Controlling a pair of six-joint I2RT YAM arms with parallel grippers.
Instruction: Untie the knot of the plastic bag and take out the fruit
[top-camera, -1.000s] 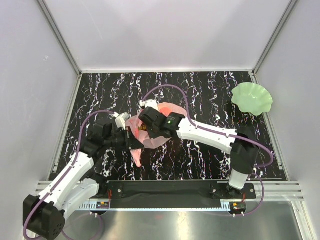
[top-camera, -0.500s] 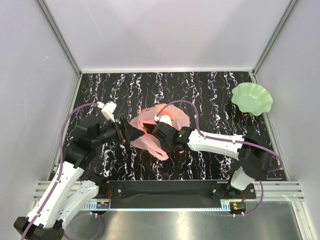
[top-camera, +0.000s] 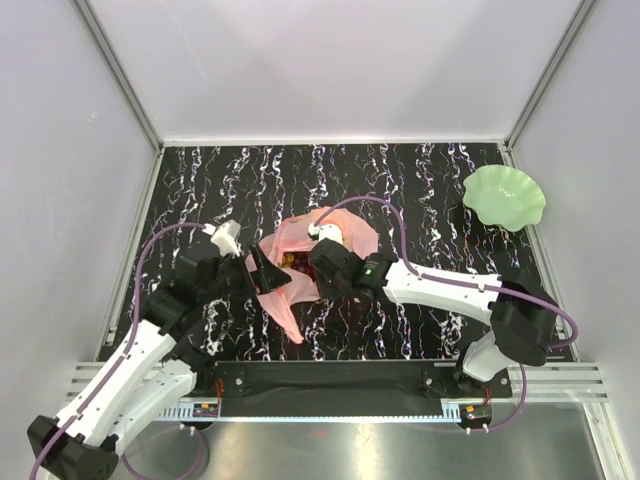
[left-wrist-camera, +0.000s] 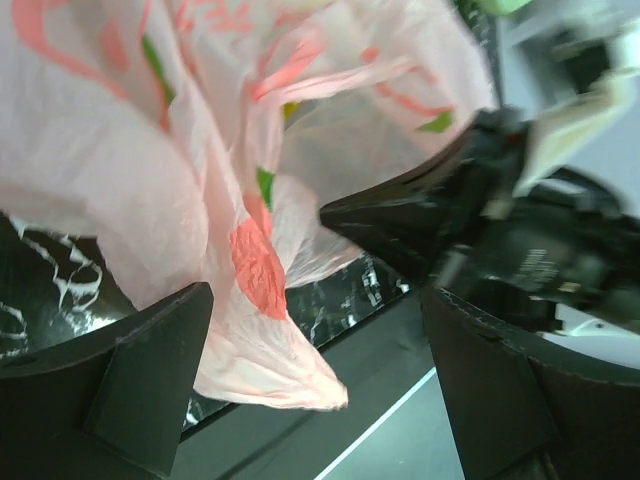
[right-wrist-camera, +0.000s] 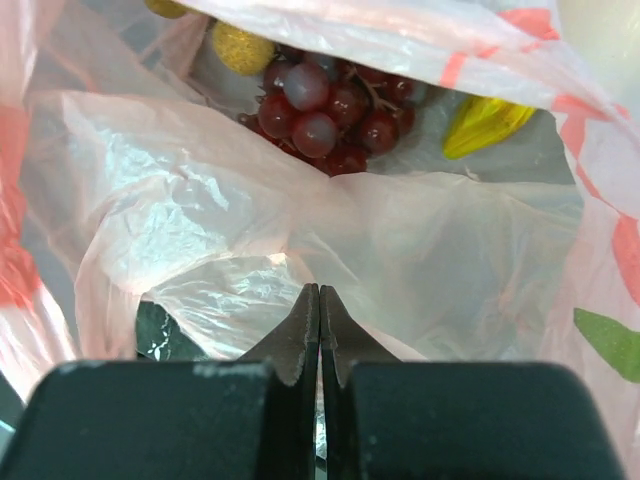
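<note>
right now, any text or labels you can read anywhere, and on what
No text can be read in any view.
bag: red and green print, only blurred shapes, no letters legible.
right arm: faint pale marking, too blurred to read.

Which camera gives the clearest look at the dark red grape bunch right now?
Right wrist: the dark red grape bunch lies plainly visible inside the open translucent pink plastic bag. Top external shows only a tiny indistinct patch at the bag's mouth; left wrist shows just the bag's outside, no grapes.
</note>
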